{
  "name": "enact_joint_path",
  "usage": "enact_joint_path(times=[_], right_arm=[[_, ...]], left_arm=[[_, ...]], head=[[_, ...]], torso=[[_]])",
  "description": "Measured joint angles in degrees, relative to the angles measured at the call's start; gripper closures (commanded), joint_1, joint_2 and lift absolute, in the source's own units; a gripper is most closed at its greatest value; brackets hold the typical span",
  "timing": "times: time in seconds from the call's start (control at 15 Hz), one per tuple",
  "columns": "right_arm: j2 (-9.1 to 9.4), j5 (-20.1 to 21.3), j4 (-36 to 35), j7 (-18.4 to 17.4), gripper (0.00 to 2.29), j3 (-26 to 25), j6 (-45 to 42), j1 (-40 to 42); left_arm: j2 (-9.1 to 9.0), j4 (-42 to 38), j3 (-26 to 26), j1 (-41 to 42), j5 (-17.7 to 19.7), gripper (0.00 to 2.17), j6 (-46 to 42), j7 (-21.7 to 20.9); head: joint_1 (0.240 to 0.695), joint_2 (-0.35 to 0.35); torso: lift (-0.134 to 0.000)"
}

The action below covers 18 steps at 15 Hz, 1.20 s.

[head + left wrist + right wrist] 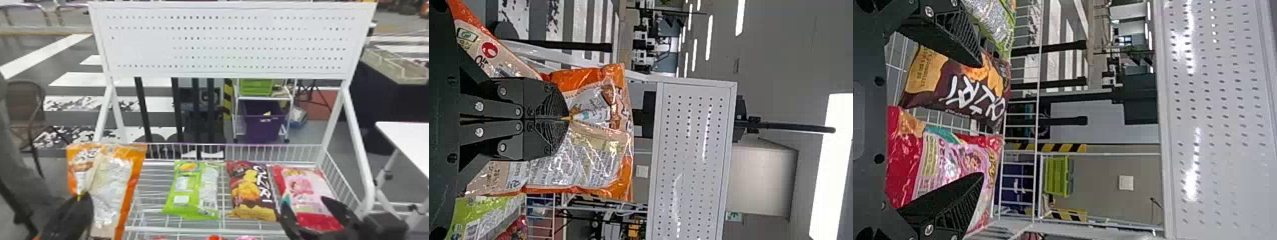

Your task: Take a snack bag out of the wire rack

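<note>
My left gripper (80,195) is at the left of the rack in the head view, shut on the back seam of an orange snack bag (129,178). In the left wrist view the left gripper (568,119) pinches the orange bag (579,165), which stands upright. The right gripper (301,204) is over the right part of the wire rack (150,198); in the right wrist view this gripper (984,120) is open, its fingers apart above a brown bag (933,80) and a pink and red bag (948,160). A green bag (188,191) lies left of the brown bag.
A white perforated panel (223,41) rises behind the rack, held by slanted white posts. More snack bags show at the rack's lower front edge. To the right stands a white table (408,140); behind are a cart with a purple bin (263,124) and a chair (25,108).
</note>
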Motion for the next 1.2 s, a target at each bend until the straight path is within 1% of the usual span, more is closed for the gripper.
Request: enact_joint_path(times=[0.13,0.2,0.4,0.47,0.53,0.67,0.73,0.93,1.2], right_arm=[[0.03,-0.52,5.29,-1.16,0.12,3.80,6.33,-7.81],[0.42,-0.67,8.38,-1.35,0.12,5.59,9.11,-11.63],[2.52,-2.30,17.39,-1.30,0.13,8.63,12.83,-20.57],[3.23,-3.02,20.41,-1.25,0.29,9.37,13.51,-23.22],[3.69,-3.41,22.73,-1.16,0.68,9.90,14.27,-25.21],[4.36,-3.65,26.18,-1.11,2.24,10.74,15.98,-28.03],[4.55,-3.75,26.78,-1.25,2.25,10.88,16.61,-28.58],[4.63,-5.78,27.21,-1.17,2.25,10.81,19.13,-29.30],[4.29,-5.93,26.05,-2.54,2.25,10.73,20.16,-28.88]], left_arm=[[0.04,0.01,-0.03,-0.03,-0.05,1.87,0.00,0.05],[0.07,0.00,-0.03,0.00,-0.06,1.87,0.00,0.06],[0.13,-0.01,-0.01,-0.10,-0.06,1.87,0.18,0.07],[0.17,0.08,0.03,-0.26,-0.06,1.87,0.44,0.07],[0.18,0.20,0.05,-0.40,-0.07,1.87,0.59,0.11],[0.16,0.45,0.02,-0.67,-0.11,1.87,0.70,0.15],[0.14,0.54,0.00,-0.70,-0.13,1.87,0.70,0.16],[0.10,0.84,0.01,-0.90,-0.15,1.87,0.70,0.24],[0.06,1.55,-0.10,-1.47,-0.07,1.87,0.70,0.24]], head=[[0.499,0.000],[0.499,0.000],[0.499,0.000],[0.499,0.000],[0.499,0.000],[0.499,0.000],[0.499,0.000],[0.499,0.000],[0.499,0.000]], torso=[[0.000],[0.000],[0.000],[0.000],[0.000],[0.000],[0.000],[0.000],[0.000]])
